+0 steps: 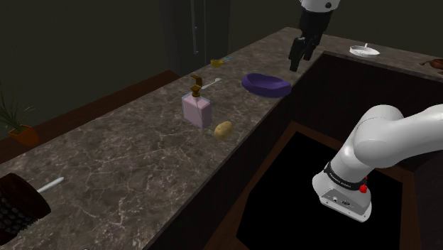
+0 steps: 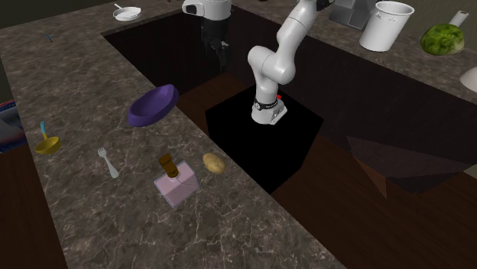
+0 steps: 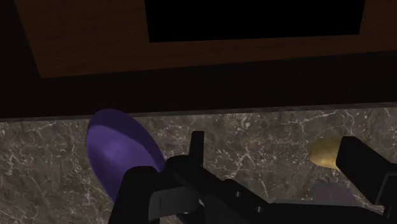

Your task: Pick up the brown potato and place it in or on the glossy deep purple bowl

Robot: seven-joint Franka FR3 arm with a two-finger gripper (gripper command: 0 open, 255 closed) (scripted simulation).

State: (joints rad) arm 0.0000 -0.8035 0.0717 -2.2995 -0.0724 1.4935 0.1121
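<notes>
1. Brown potato (image 1: 223,129) lies on the stone counter (image 1: 121,163), close to the edge. It is just at the shoulder view's right of a pink soap bottle (image 1: 196,109).
2. The purple bowl (image 1: 266,85) sits farther along the counter, well apart from the potato.
3. The black gripper (image 1: 297,60) hangs in the air near the bowl, to its right in the shoulder view.
4. Its two fingers (image 3: 143,191) stand apart. They hold nothing and touch nothing.
</notes>
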